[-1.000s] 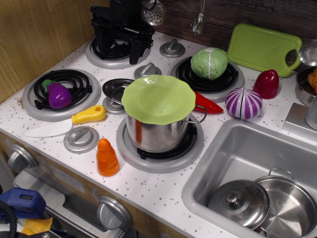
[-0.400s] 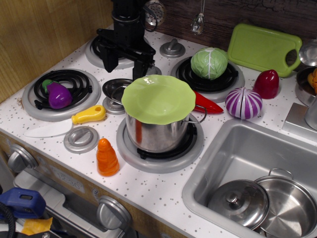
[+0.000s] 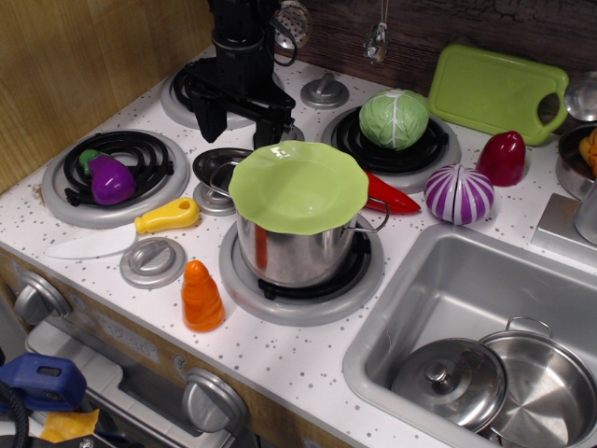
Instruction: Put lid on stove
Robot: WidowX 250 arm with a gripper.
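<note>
The small dark-grey steel lid (image 3: pixel 217 167) lies on the white speckled stove (image 3: pixel 280 359), between the left burner and the front burner. Its right part is hidden behind the lime green lid. My black gripper (image 3: pixel 240 133) hangs just above and behind the small lid. It is open and empty, with one finger (image 3: pixel 207 126) to the left and the other to the right. The back left burner (image 3: pixel 187 93) is partly hidden behind the gripper.
A steel pot (image 3: pixel 294 247) under a wavy lime green lid (image 3: pixel 298 185) stands on the front burner. Around it are a cabbage (image 3: pixel 394 118), an eggplant (image 3: pixel 111 179), a yellow-handled knife (image 3: pixel 131 230), a carrot (image 3: pixel 201 296), a red pepper (image 3: pixel 390 196) and an onion (image 3: pixel 459 193). The sink (image 3: pixel 448 289) holds a larger steel lid (image 3: pixel 448 381) and a pot.
My gripper has moved a little lower, and now hangs just above and behind the small dark-grey lid. Nothing else has moved.
</note>
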